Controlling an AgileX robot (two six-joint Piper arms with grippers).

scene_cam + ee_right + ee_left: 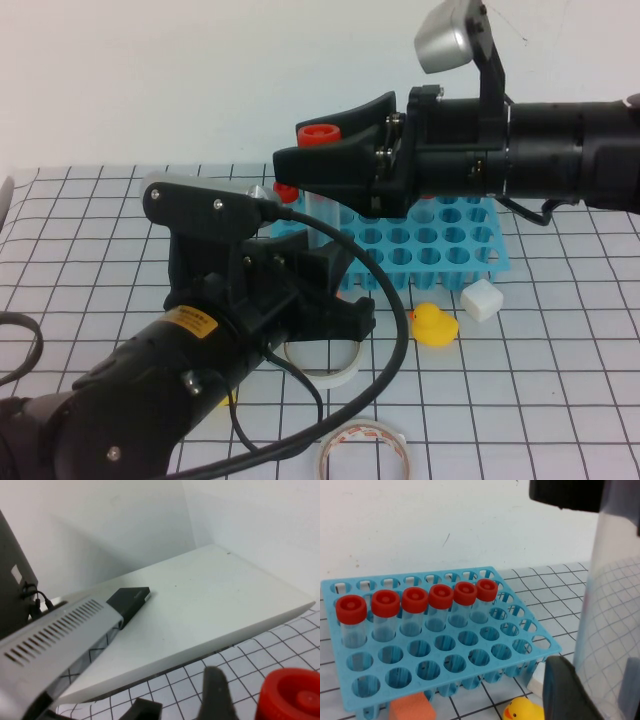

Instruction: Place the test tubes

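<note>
Grips a clear test tube (615, 630) in the left gripper (338, 300), near-left of the blue rack (480, 268). Has the right gripper (290, 162) closed on the same tube, just under its red cap. Likely handles light, stiff, slick, breakable; best pinched mid-body.

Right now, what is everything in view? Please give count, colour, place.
rack: one, blue, far centre
tubes: six, clear with red caps, one row in rack
held tube: one, clear, in left gripper
duck: one, yellow, before rack
cube: one, white, beside duck
block: one, orange, before rack
tape rolls: two, whitish, near side
left gripper: black, near side, jaws shut on held tube
right gripper: black, above rack, jaws shut on held tube's top
</note>
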